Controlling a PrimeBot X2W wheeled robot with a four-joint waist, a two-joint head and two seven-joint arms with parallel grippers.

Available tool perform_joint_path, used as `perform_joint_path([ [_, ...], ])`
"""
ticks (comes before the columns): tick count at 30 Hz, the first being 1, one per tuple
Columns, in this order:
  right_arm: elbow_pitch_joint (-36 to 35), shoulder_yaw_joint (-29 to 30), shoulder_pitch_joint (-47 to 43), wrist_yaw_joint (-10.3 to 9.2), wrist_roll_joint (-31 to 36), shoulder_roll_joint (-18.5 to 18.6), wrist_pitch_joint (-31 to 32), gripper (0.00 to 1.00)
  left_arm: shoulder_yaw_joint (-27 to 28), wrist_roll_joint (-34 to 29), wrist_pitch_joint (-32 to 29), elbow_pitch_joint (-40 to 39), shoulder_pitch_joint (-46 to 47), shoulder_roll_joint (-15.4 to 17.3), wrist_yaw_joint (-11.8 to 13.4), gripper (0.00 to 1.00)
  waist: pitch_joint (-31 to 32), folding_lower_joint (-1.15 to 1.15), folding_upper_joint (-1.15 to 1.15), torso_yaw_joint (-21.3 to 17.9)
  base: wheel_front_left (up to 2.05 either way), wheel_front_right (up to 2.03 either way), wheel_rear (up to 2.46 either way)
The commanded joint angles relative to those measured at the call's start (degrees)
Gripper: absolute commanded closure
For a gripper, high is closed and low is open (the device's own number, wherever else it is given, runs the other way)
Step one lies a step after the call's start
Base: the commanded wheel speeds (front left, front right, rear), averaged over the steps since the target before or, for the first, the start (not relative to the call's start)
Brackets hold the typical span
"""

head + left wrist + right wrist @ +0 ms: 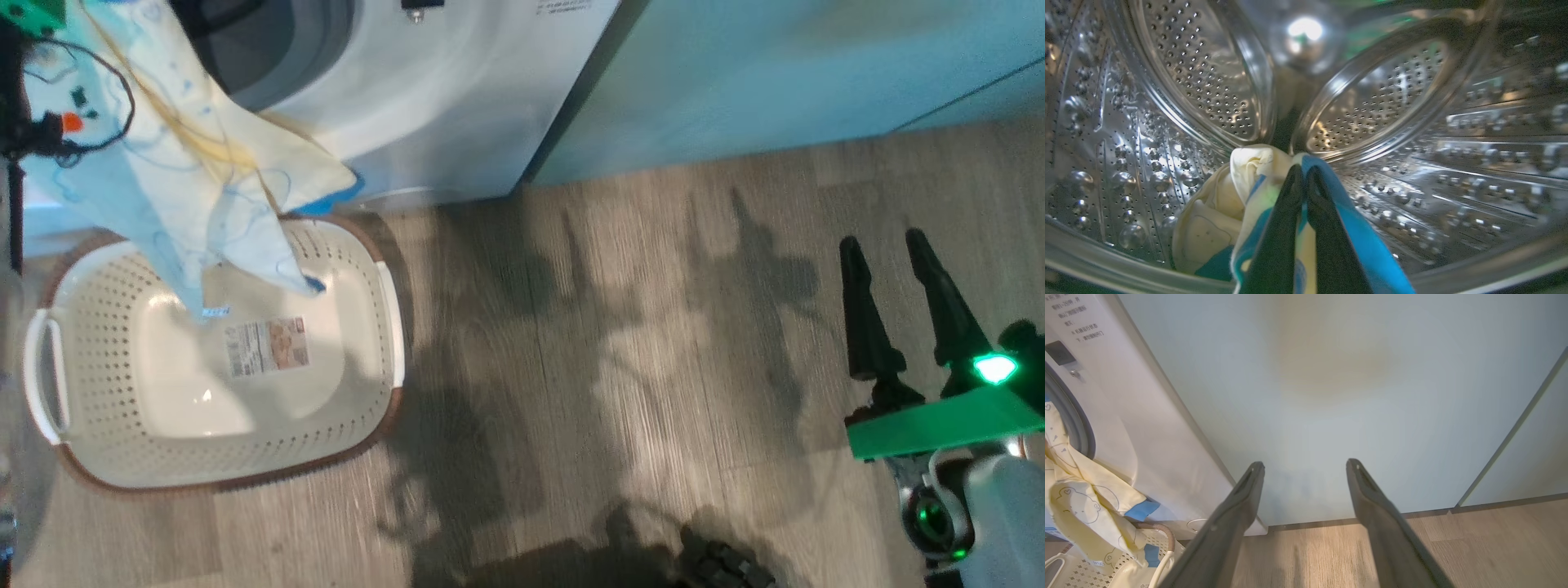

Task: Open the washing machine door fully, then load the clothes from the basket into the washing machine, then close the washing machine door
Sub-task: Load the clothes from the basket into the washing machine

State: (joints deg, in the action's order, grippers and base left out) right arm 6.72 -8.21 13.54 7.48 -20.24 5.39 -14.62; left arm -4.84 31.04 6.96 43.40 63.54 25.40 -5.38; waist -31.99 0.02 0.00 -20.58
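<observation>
My left gripper (1303, 169) is inside the washing machine's perforated steel drum (1200, 73), shut on clothes (1249, 163) of cream cloth with blue trim. More cream cloth bunches low on the drum wall beside the fingers. In the head view the garment (163, 163) trails out of the washing machine (441, 106), and its tail hangs over the white basket (392, 327), whose bottom is bare. My right gripper (882, 238) hovers open and empty over the floor, far right of the basket. The washing machine door is out of view.
Pale green cabinets (775, 73) stand right of the washer, and my right gripper (1304, 462) faces them (1331, 396). Wooden floor (612, 367) stretches between the basket and the right arm. In the right wrist view the garment (1081, 490) hangs above the basket's brown rim (1163, 535).
</observation>
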Motion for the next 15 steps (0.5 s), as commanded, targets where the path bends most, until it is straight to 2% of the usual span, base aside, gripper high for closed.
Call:
perform_joint_path([
  [1,-1.94,-0.76,1.15,0.01,-0.01,0.47,-0.38,0.00,0.55,-0.97,1.96,0.28,4.04,2.31,-0.06,1.00,-2.27,-0.02,0.00,-0.43,0.00,0.00,0.00],
  [7,-2.25,-1.14,2.83,0.01,0.01,0.05,-0.38,0.00,-0.79,-3.07,5.70,6.47,10.83,1.86,0.15,1.00,-5.52,-0.02,0.00,-0.95,0.00,0.00,0.00],
  [15,-2.47,-2.05,4.70,0.01,-0.22,-0.71,-0.38,0.00,-2.08,-5.61,7.77,12.11,20.50,4.12,-0.79,1.00,-10.70,-0.02,0.00,-2.31,0.00,0.00,0.00],
])
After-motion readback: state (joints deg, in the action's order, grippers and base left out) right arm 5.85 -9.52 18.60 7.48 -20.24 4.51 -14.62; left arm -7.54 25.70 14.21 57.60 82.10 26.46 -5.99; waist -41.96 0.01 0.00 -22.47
